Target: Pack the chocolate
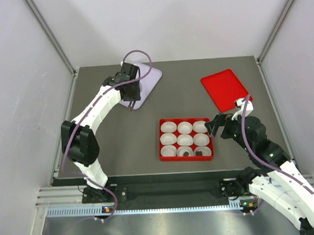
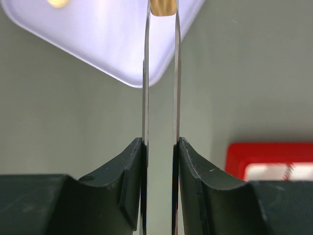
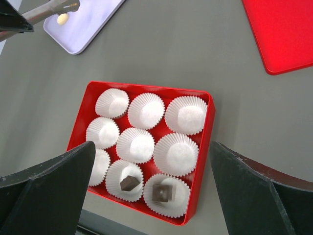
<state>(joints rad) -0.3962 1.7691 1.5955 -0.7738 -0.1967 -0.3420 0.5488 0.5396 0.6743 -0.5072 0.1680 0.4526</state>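
Small tan chocolate (image 2: 163,7); smooth, rounded

tongs (image 2: 177,73), tan piece (image 2: 163,7) were cut by top edge | box (image 2: 269,149) was part hidden behind left pincer (image 2: 160,147) | lid (image 3: 283,34) ran past view's edge

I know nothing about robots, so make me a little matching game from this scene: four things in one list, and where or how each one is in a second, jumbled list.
Things:
1. tan candy
2. dark chocolates
3. red lid
4. right hand

Places or states:
A. lying flat beyond the box, to the right
B. wide open, holding nothing
C. pinched between the tips of the tongs
D. sitting in paper cups in the box's near row

Pairs: 1-C, 2-D, 3-A, 4-B
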